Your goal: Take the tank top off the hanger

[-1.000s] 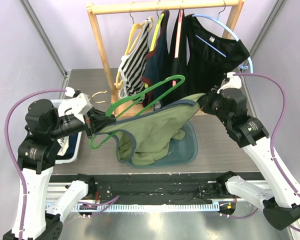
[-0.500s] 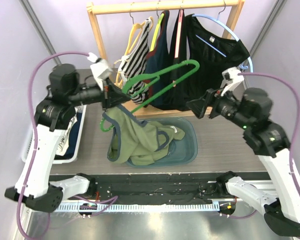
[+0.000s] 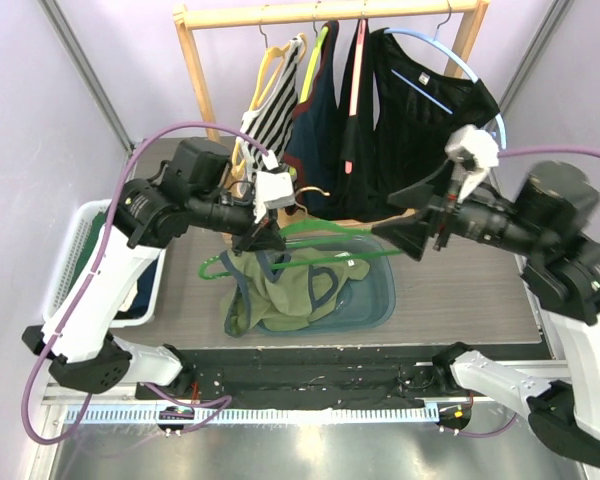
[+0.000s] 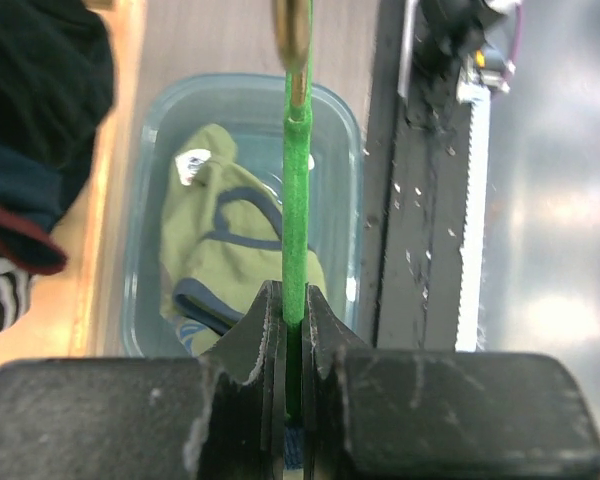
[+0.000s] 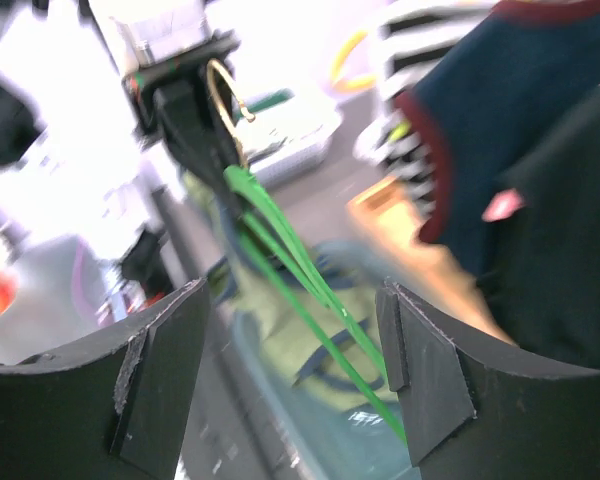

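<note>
My left gripper (image 3: 263, 236) is shut on the green hanger (image 3: 325, 245), which lies nearly level above the blue bin (image 3: 380, 300). The olive tank top (image 3: 280, 295) with dark blue trim lies crumpled in the bin, its left part still hanging from the hanger. One strap rises toward the hanger near my left fingers. In the left wrist view the hanger (image 4: 296, 200) runs out from the shut gripper (image 4: 293, 295) over the tank top (image 4: 230, 240), with a bit of blue showing between the fingers. My right gripper (image 3: 405, 238) hangs open and empty at the hanger's right end; its view shows the hanger (image 5: 280, 240).
A wooden rack (image 3: 330, 12) stands behind the bin, with a striped top (image 3: 265, 120) and several dark garments (image 3: 410, 100) on hangers. A white basket (image 3: 75, 250) holding clothes sits at the table's left edge. The rack's post (image 3: 202, 100) is close behind my left arm.
My right gripper opened, let go of the tank top and rose. My left arm swung the hanger up and then level, and the tank top's right part dropped into the bin.
</note>
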Action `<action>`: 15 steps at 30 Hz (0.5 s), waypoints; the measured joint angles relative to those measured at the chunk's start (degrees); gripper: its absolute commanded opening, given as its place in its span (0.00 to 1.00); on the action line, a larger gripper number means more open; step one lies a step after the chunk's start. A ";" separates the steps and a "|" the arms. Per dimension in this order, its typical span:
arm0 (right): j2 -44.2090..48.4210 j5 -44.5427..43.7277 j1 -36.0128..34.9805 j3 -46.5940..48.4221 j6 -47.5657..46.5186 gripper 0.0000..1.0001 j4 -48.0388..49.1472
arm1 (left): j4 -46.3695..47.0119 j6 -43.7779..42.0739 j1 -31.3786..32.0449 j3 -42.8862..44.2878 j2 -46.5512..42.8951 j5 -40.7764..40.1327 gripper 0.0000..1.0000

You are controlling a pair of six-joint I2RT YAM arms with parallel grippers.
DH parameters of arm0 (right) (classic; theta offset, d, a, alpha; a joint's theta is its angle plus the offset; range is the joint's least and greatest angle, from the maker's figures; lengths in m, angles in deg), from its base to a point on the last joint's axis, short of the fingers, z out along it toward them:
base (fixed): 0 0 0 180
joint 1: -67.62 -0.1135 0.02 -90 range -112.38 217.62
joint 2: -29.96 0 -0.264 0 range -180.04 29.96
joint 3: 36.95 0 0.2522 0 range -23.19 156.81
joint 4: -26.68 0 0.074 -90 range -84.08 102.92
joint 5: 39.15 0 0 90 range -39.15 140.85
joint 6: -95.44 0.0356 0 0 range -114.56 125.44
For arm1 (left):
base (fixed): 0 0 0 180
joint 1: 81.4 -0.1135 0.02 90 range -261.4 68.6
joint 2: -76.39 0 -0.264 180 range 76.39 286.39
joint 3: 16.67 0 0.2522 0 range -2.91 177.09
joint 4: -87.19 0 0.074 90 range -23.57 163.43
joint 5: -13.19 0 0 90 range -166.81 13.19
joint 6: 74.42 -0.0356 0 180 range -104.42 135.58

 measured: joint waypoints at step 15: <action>-4.57 3.72 -10.54 -6.34 -2.62 0.63 -2.32 | -6.95 -5.11 3.50 10.32 7.30 0.31 0.00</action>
